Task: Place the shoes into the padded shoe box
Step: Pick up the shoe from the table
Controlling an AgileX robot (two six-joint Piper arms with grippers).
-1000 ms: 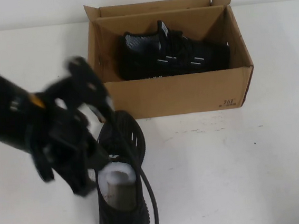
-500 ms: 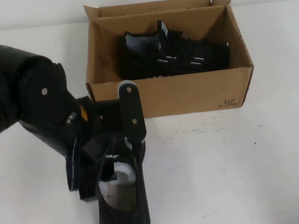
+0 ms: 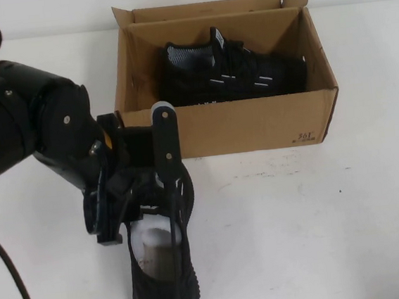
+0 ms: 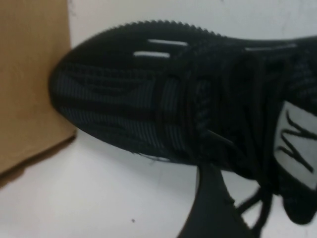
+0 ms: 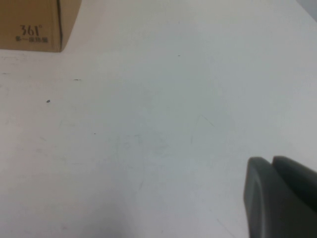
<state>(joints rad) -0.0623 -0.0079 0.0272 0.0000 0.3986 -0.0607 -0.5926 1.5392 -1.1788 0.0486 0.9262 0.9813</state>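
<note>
One black sneaker [image 3: 231, 72] lies on its side inside the brown padded shoe box [image 3: 254, 126] at the back of the table. The other sneaker [image 3: 165, 266] stands on the table in front of the box, toe toward it, white stuffing showing in its opening. My left gripper [image 3: 136, 191] hangs open over this shoe's laces, its jaws spread on either side of the upper. In the left wrist view the shoe [image 4: 163, 104] fills the frame and one finger [image 4: 210, 208] sits beside it. My right gripper [image 5: 271, 161] is shut and empty over bare table, out of the high view.
The box's flaps stand upright and its front wall is just beyond the shoe's toe [image 4: 29, 74]. The box's printed corner [image 5: 29, 32] shows in the right wrist view. The left arm's black cable [image 3: 6, 274] trails along the near left of the white table [image 3: 320, 230].
My left arm swung round over the near shoe and its gripper settled lower and slightly left over the laces. The shoe and the box have not moved.
</note>
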